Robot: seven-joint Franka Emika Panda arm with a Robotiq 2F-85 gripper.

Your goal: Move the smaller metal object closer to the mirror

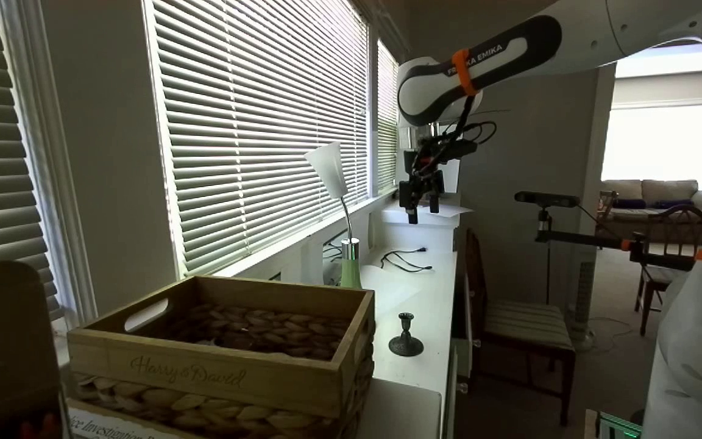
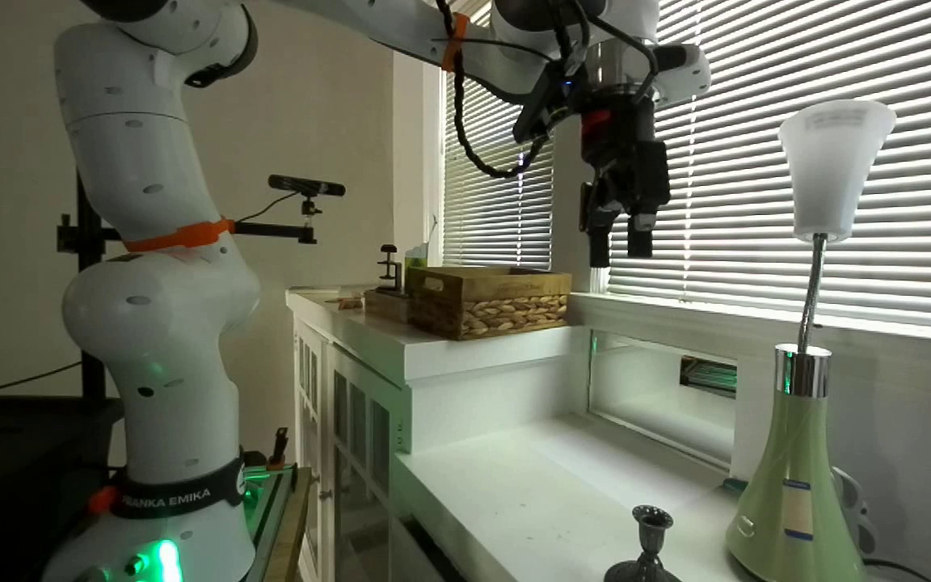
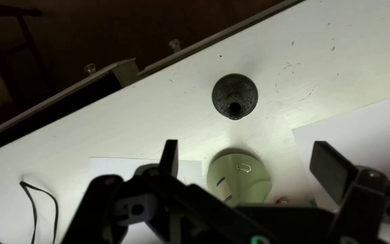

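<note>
The smaller metal object, a dark candlestick [image 1: 406, 342], stands upright on the white counter in both exterior views [image 2: 650, 540]. In the wrist view the candlestick [image 3: 234, 93] is seen from above, beyond the fingertips. My gripper [image 1: 423, 213] is open and empty, high above the counter, also in an exterior view [image 2: 619, 249]. In the wrist view the fingers [image 3: 245, 147] are wide apart. No round mirror on a stand shows; the pale shape on a stem is a lamp shade [image 2: 836, 174]. A reflective wall panel below the sill looks like a mirror [image 2: 651, 420].
The lamp's green base [image 2: 789, 485] stands beside the candlestick, window side; it shows between the fingers in the wrist view [image 3: 239, 179]. A wooden crate [image 1: 217, 360] sits on a raised cabinet top [image 2: 490, 347]. A black cable [image 1: 406, 259] and papers [image 3: 361, 128] lie on the counter.
</note>
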